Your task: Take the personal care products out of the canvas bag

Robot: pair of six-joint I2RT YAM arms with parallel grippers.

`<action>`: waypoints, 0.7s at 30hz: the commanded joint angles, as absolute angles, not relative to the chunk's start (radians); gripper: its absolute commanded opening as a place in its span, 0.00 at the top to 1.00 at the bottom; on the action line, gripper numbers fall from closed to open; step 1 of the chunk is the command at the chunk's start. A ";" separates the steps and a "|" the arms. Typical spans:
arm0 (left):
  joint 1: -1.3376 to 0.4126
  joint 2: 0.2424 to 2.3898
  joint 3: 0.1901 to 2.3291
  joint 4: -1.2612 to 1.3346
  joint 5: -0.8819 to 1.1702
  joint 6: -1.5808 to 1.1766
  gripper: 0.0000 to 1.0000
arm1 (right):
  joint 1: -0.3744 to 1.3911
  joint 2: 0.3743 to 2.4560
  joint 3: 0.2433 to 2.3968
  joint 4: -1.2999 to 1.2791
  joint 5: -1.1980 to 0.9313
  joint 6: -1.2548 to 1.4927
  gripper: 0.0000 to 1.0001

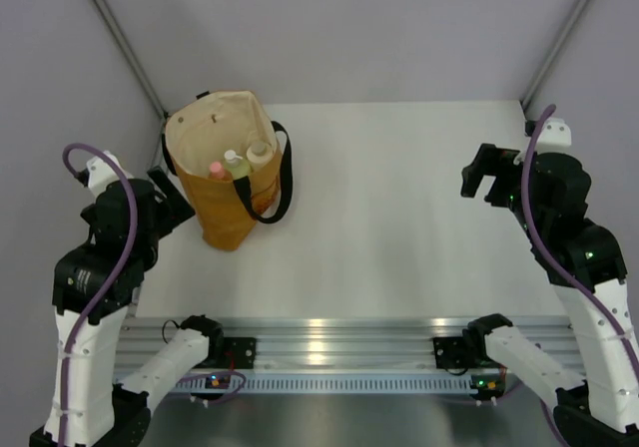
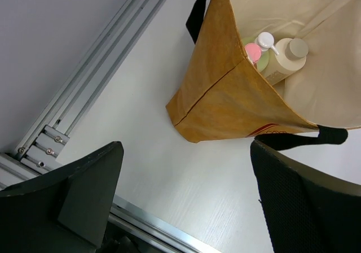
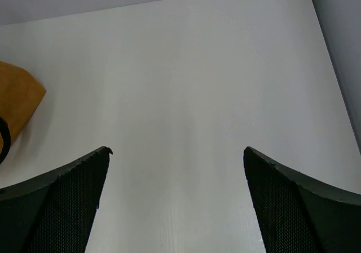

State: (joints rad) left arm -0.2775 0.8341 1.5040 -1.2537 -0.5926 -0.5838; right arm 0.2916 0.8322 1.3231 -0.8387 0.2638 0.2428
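Observation:
The mustard-orange canvas bag (image 1: 228, 208) stands open at the table's back left, cream lining showing. Inside it I see the pink cap of the orange bottle (image 1: 217, 171), the pale green bottle with white cap (image 1: 236, 163) and the beige bottle (image 1: 259, 153). The clear-white bottle with black cap is hidden. In the left wrist view the bag (image 2: 225, 95) holds the pink cap (image 2: 252, 52), the white cap (image 2: 264, 40) and the beige bottle (image 2: 287, 58). My left gripper (image 1: 172, 204) (image 2: 185, 151) is open and empty just left of the bag. My right gripper (image 1: 484, 181) (image 3: 176, 151) is open and empty, far right.
The bag's black strap handle (image 1: 285, 178) hangs over its right side onto the table. An aluminium rail (image 1: 329, 339) runs along the near edge, and frame posts (image 1: 125, 43) rise at the back corners. The right wrist view shows only a corner of the bag (image 3: 17, 100).

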 commanded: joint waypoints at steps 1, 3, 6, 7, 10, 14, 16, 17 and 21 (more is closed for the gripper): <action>-0.276 0.844 1.545 -1.262 -0.606 -0.607 0.02 | 0.291 0.813 1.325 -0.848 0.261 0.276 0.00; -0.276 0.857 1.558 -1.264 -0.606 -0.627 0.02 | 0.293 0.818 1.327 -0.848 0.258 0.278 0.00; -0.276 0.885 1.607 -1.262 -0.600 -0.672 0.02 | 0.291 0.821 1.333 -0.848 0.252 0.272 0.00; -0.276 0.894 1.626 -1.264 -0.594 -0.684 0.02 | 0.291 0.824 1.332 -0.848 0.245 0.268 0.00; -0.276 0.928 1.693 -1.264 -0.586 -0.764 0.02 | 0.291 0.831 1.328 -0.845 0.197 0.256 0.00; -0.275 0.962 1.718 -1.270 -0.575 -0.899 0.02 | 0.291 0.854 1.319 -0.847 0.138 0.268 0.01; -0.276 1.000 1.713 -1.285 -0.580 -0.975 0.02 | 0.293 0.864 1.319 -0.845 0.109 0.275 0.00; -0.276 1.018 1.715 -1.298 -0.569 -0.997 0.03 | 0.293 0.868 1.319 -0.845 0.100 0.273 0.01; -0.276 1.145 1.726 -1.289 -0.516 -1.017 0.09 | 0.291 0.887 1.319 -0.845 0.058 0.256 0.01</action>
